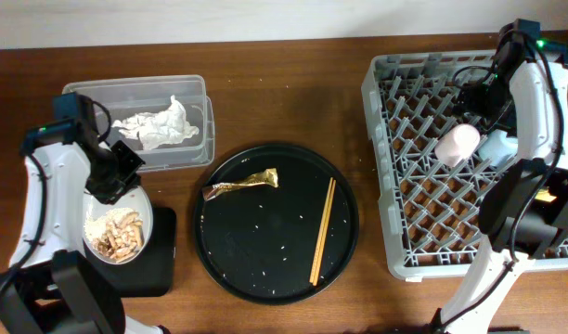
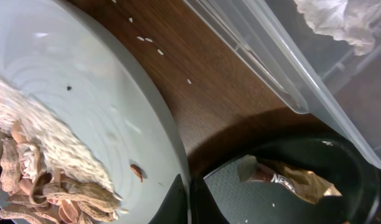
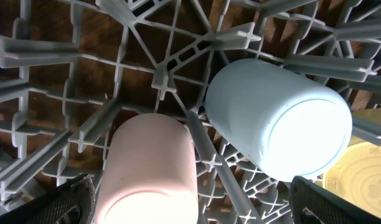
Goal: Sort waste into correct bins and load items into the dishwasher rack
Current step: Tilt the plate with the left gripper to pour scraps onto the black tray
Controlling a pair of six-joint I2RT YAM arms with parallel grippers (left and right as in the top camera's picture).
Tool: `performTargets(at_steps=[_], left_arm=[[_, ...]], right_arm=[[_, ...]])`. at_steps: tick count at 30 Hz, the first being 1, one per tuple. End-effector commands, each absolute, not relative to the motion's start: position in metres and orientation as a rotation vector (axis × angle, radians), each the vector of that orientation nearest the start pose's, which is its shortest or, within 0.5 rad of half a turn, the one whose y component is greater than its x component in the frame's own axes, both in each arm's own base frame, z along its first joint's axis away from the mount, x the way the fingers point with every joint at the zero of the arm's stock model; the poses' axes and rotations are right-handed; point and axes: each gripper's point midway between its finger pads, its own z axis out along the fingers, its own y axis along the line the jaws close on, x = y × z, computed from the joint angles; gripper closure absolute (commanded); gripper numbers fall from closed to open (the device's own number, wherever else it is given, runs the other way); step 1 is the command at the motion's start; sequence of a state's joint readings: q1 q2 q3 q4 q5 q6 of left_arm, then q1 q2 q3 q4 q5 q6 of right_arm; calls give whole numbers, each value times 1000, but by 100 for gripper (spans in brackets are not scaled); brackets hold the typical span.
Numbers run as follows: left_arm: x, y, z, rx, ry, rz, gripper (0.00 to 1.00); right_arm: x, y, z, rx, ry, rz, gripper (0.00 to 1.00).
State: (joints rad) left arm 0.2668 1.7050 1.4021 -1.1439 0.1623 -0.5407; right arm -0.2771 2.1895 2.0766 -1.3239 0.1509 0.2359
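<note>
Rack pegs point(image 3: 162, 79) tight around pink cup point(image 3: 150, 171)

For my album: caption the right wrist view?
Pink cup and light blue cup resting side by side on the grey dishwasher rack.

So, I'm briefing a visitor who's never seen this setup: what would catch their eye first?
The big grey dishwasher rack at the right, with a pink cup and a light blue cup in it. Next, the round black tray in the middle holding a gold wrapper and chopsticks, and a plate of food scraps at the left.
</note>
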Motion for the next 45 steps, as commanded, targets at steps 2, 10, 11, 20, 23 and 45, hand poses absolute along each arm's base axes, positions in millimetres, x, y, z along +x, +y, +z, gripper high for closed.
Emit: performTargets(at_steps=[2,10,11,20,23,45], left_arm=[[328,65,133,-1108,2767,-385,99],[318,73,161,-1089,2683,-480,99],[316,75,163,-1096,2679,-478,98],[319,72,177,-1044,2610,-686,99],[319,73,182,-1018,2583,-758,99],[303,87,176,-997,2352,-1144,98]], right_arm=[[432,-150,118,786,2898,-233,2],[432,-150,118,786,2898,-233,2],[432,-150,118,787,2897,-233,2],[432,-150,118,787,2897,-233,2],[432,-150,118,787,2897,-233,1],[432,-149,118,785,2898,-233,2]])
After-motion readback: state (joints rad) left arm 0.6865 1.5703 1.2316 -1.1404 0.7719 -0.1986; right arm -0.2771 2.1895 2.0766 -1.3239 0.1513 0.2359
